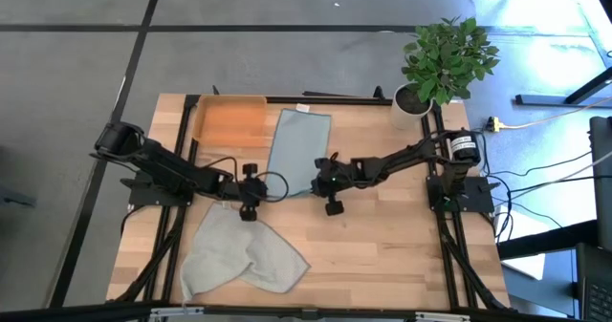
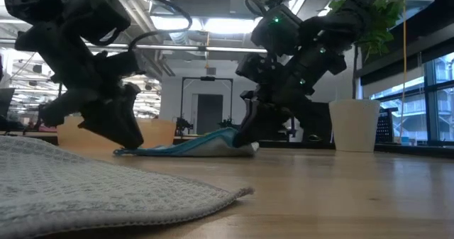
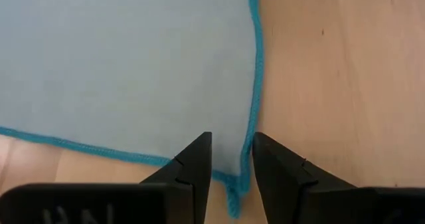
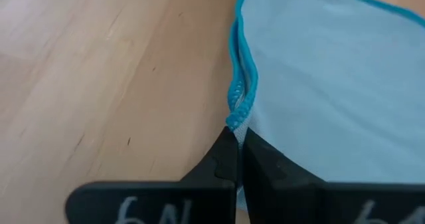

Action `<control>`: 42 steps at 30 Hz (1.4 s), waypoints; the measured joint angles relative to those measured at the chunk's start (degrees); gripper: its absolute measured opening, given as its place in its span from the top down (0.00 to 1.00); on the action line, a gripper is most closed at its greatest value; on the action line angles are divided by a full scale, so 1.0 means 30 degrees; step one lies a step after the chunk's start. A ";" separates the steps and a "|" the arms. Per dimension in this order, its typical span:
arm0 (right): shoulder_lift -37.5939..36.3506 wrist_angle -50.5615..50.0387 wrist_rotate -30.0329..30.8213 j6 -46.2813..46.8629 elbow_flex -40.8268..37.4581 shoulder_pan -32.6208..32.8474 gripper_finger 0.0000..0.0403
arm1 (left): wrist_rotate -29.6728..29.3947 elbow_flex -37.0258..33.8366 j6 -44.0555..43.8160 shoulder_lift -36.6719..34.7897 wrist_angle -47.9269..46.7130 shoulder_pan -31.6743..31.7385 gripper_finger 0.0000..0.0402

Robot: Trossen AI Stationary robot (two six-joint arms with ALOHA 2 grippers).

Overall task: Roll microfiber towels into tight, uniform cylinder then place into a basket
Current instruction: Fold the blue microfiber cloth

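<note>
Timber planking, pale and lightly grained, makes up the worktop (image 1: pixel 382 236), which sits on a black frame over a grey floor crossed by dark lines. Along the far edge lies the orange basket (image 1: pixel 229 121), shallow and low-walled, and just beside it the teal-blue towel (image 1: pixel 296 145) is spread flat, its near end toward the middle of the worktop. The pale grey-green towel (image 1: pixel 239 260) lies rumpled near the front edge on the left side, well apart from the basket; in the low view its waffle weave fills the foreground.

The left gripper (image 3: pixel 231 167) sits at the near left corner of the blue towel, its fingers a narrow way apart with the bright blue hem corner lying between them; whether they actually pinch the cloth cannot be told. The right gripper (image 4: pixel 238 147) is at the near right corner, its fingers pressed together on the bunched hem of the blue towel.

A white plant pot (image 1: pixel 413 102) with a leafy green plant stands at the far right corner. Beyond the worktop the low view shows an open hall with ceiling ducts, strip lights, a dark doorway and large windows on the right.
</note>
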 joint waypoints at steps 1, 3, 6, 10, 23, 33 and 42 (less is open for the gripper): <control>0.0000 -0.0046 0.0000 0.0037 0.0121 -0.0048 0.98 | -0.0007 -0.0007 0.0007 0.0167 0.0006 0.0000 0.75; -0.0026 -0.0348 0.0000 0.0007 0.0377 -0.0121 0.98 | -0.0256 -0.0007 0.0012 0.0559 0.0121 0.0005 0.75; -0.0029 -0.0678 0.0007 -0.0047 0.0724 -0.0138 0.98 | -0.0554 0.0025 0.0204 0.1085 0.0333 -0.0029 0.75; -0.0029 -0.0740 0.0000 -0.0112 0.0975 -0.0156 0.98 | -0.0773 0.0052 0.0203 0.1532 0.0422 -0.0029 0.74; -0.0029 -0.1353 0.0012 -0.0098 0.1011 -0.0352 0.98 | -0.1180 0.0036 0.0517 0.1689 0.0291 -0.0029 0.99; -0.0980 -0.2456 0.0212 -0.0017 0.1004 -0.0790 0.98 | -0.1370 0.1849 0.2476 0.1748 -0.0773 0.0240 1.00; -0.3010 -0.4371 0.2831 0.0065 0.1009 -0.0992 0.98 | -0.1348 0.4605 0.2562 0.1726 -0.4285 0.1981 1.00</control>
